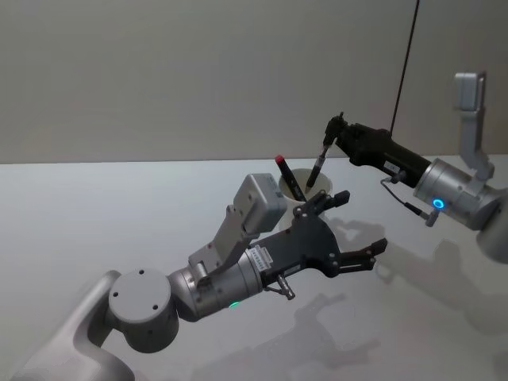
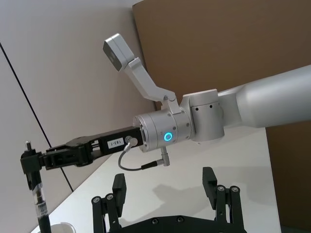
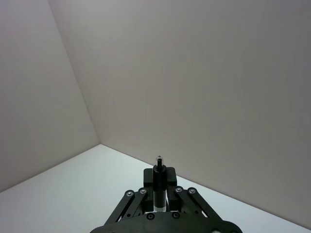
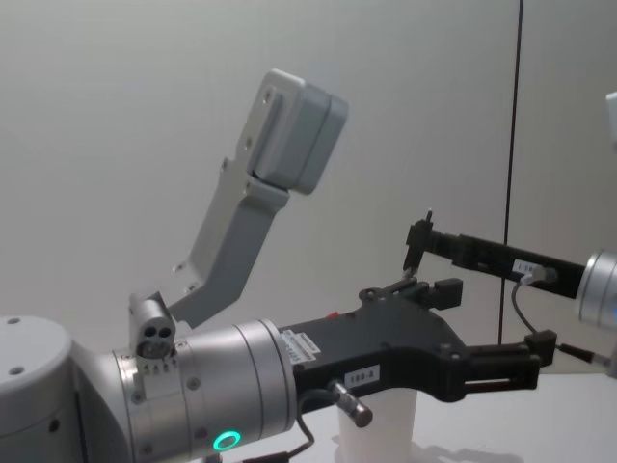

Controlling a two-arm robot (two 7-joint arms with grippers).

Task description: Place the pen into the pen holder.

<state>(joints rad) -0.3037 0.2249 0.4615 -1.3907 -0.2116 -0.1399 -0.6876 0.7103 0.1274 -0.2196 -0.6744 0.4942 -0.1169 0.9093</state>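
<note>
Right gripper [image 1: 332, 133] is pinched shut on the top end of the pen [image 1: 317, 167], which hangs near vertical from its fingers, tip already inside the cup [image 1: 320, 182] directly below. Holding it by the very top looks deliberate: it keeps the fingers above the rim while the pen goes in. Judging by that, only the release is left. 1 red-capped marker [image 1: 287, 176] already leans in the cup, just beside the pen on the side away from the right arm. Left gripper [image 1: 350, 231] hovers in front of the cup, jaws spread wide and holding nothing; it seems to be just waiting. Hidden bits: the left gripper covers the cup's lower front in head view, and most of the cup from the chest, so how deep the tip sits is unclear. Right wrist view gives the pen end-on between the fingers.
</note>
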